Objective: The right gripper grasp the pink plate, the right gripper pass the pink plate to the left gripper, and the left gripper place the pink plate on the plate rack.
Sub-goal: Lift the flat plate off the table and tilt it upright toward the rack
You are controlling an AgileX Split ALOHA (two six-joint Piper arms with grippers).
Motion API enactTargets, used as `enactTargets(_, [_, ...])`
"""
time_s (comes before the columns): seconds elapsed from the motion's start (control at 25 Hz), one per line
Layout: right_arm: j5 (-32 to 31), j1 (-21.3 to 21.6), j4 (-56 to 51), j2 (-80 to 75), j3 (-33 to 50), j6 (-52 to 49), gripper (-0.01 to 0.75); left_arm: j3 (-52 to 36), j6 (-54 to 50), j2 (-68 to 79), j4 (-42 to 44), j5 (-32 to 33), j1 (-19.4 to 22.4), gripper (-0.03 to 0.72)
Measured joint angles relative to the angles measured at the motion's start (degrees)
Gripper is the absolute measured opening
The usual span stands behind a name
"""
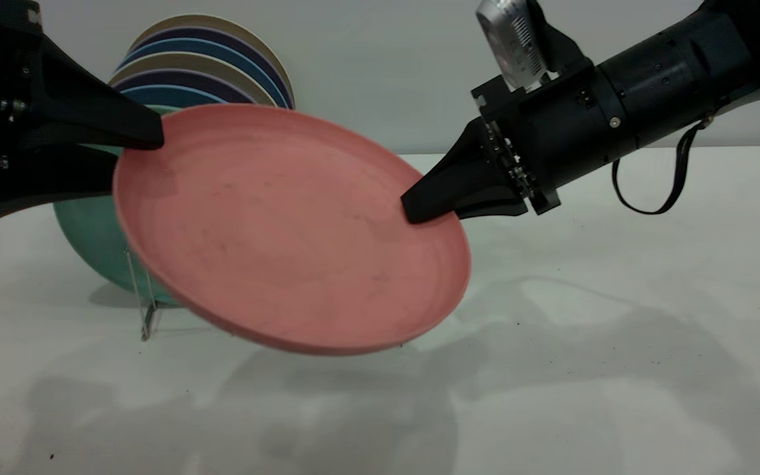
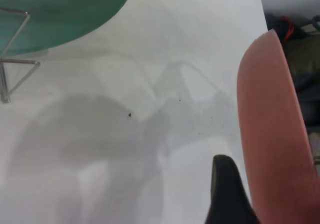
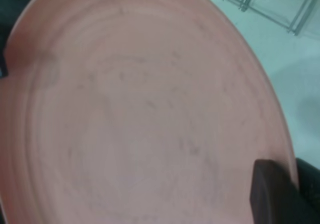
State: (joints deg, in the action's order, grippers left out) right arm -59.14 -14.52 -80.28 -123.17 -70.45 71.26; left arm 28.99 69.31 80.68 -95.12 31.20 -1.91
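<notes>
The pink plate (image 1: 287, 231) hangs tilted in the air above the table, held only at its right side. My right gripper (image 1: 411, 208) is shut on its right rim; one finger (image 3: 267, 194) lies on the plate's face (image 3: 140, 114). My left gripper (image 1: 146, 150) is open around the plate's upper left rim, one wedge finger on top and the other behind. In the left wrist view the plate (image 2: 267, 129) is edge-on, with one finger (image 2: 225, 194) against it. The plate rack (image 1: 146, 310) stands behind and below the plate's left side.
A green plate (image 1: 86, 231) stands in the rack's front slot, right behind the pink plate. Several striped blue and beige plates (image 1: 221, 66) stand in the rack farther back. The white table (image 1: 617, 330) stretches out to the right and front.
</notes>
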Motion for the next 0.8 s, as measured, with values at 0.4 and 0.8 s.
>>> enactTargets(0.4, [-0.2,-4.9,-2.2,0.0,0.0,0.3,0.016,0.1,-0.7,4.2,0.0,4.1,0.0,0.456])
enactTargets(0.8, [-0.1,-5.4,-2.5,0.0,0.0,1.2,0.028,0.1,-0.3,4.8,0.7,2.9,0.1,0.143])
